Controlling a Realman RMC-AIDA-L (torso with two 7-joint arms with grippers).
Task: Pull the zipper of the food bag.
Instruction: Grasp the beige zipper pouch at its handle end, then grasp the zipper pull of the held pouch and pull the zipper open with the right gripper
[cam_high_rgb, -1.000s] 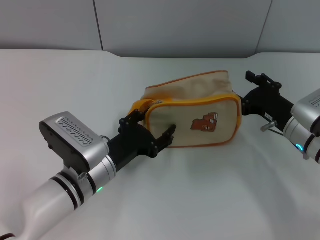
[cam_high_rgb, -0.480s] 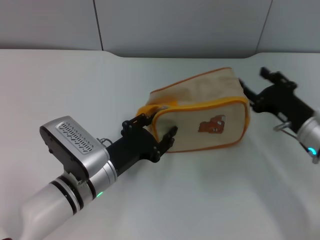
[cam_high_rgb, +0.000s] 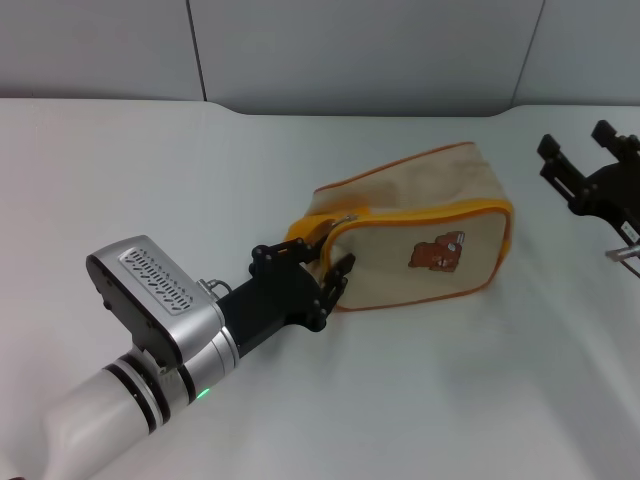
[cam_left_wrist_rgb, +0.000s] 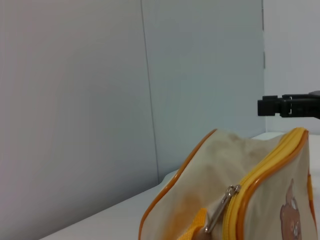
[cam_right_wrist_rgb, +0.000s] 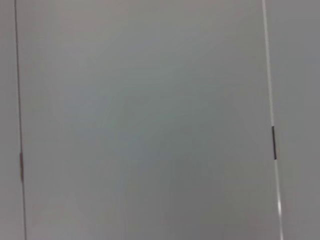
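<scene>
The beige food bag (cam_high_rgb: 420, 240) with orange-yellow piping and a brown bear print lies on its side on the white table (cam_high_rgb: 150, 170). Its zipper's small silver pull tab (cam_high_rgb: 345, 219) sits at the bag's left end, beside the yellow strap handle (cam_high_rgb: 302, 229). The tab also shows close in the left wrist view (cam_left_wrist_rgb: 222, 207). My left gripper (cam_high_rgb: 305, 265) is closing on the handle at that left end, fingers on either side of it. My right gripper (cam_high_rgb: 578, 152) is open at the far right, clear of the bag. It also shows in the left wrist view (cam_left_wrist_rgb: 287, 106).
A grey panelled wall (cam_high_rgb: 350, 50) rises behind the table's far edge. The right wrist view shows only this wall.
The bag has slid and turned to the right. My right gripper has drawn back from the bag's right end to the far right. My left arm has followed the bag rightward.
</scene>
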